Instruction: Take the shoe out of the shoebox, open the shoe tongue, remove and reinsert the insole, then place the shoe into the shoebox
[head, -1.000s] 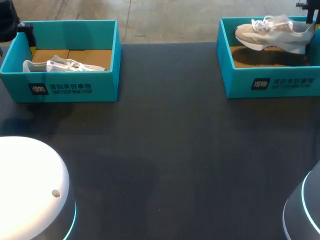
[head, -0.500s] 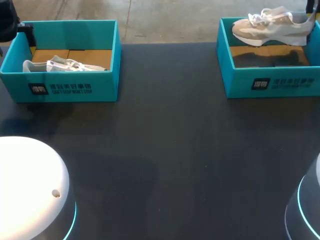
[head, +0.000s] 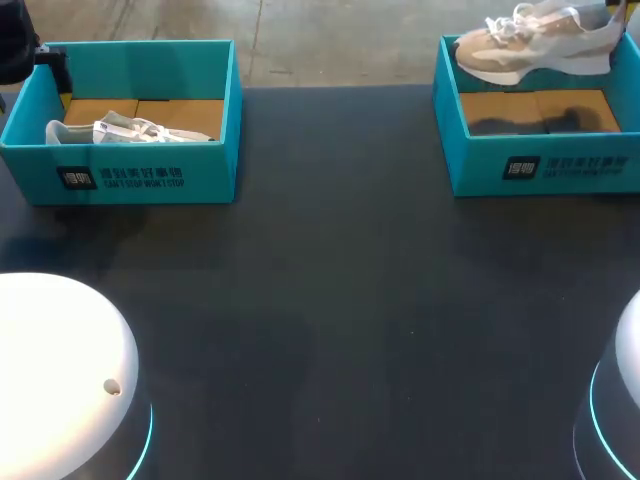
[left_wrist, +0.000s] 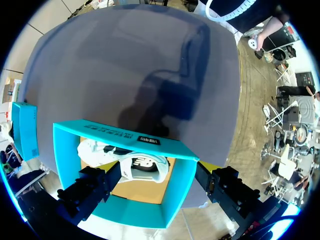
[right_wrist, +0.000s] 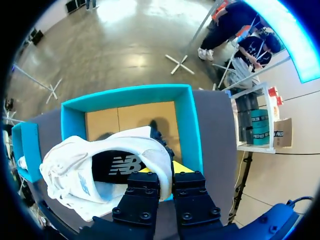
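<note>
The white and beige lace-up sneaker (head: 535, 42) hangs above the teal cardboard shoebox (head: 540, 165), its heel collar seemingly pinched in the right gripper (right_wrist: 165, 172), whose tips are mostly hidden. The left gripper (left_wrist: 157, 189), fingers spread wide, hovers over a second teal box (left_wrist: 135, 141) holding another white sneaker (left_wrist: 120, 157).

I face a dark table (head: 330, 300) that carries two open teal boxes, both along its far edge. The left shoebox (head: 150, 180) sits at the far left corner. The right shoebox (head: 545, 165) sits at the far right, well apart from it, with its printed wall facing me.
</note>
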